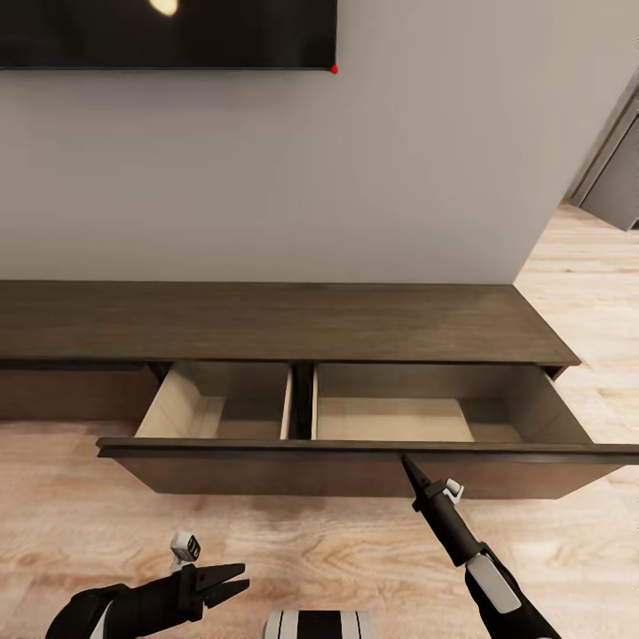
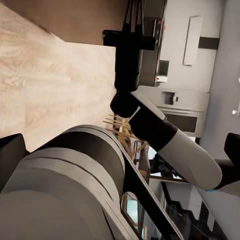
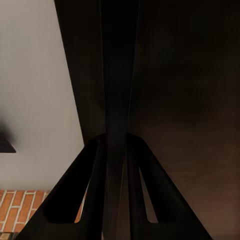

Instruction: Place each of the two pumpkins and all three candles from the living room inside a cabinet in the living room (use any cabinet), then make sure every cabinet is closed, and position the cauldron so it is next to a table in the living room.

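The cabinet (image 1: 266,319) is a long low dark brown unit against the wall. Its wide drawer (image 1: 266,475) is pulled out toward me. Both pale wood compartments, left (image 1: 222,404) and right (image 1: 417,417), hold nothing. My right gripper (image 1: 407,462) is closed on the top edge of the drawer front; its fingers (image 3: 112,165) hold the dark wood between them. My left gripper (image 1: 238,581) hovers open low over the floor, apart from the cabinet. The pumpkins, candles, cauldron and table are out of view.
A black TV (image 1: 169,31) hangs on the grey wall above the cabinet. Light wood floor (image 1: 355,550) lies between me and the drawer. Past the cabinet's right end the floor runs on toward a grey door (image 1: 621,177).
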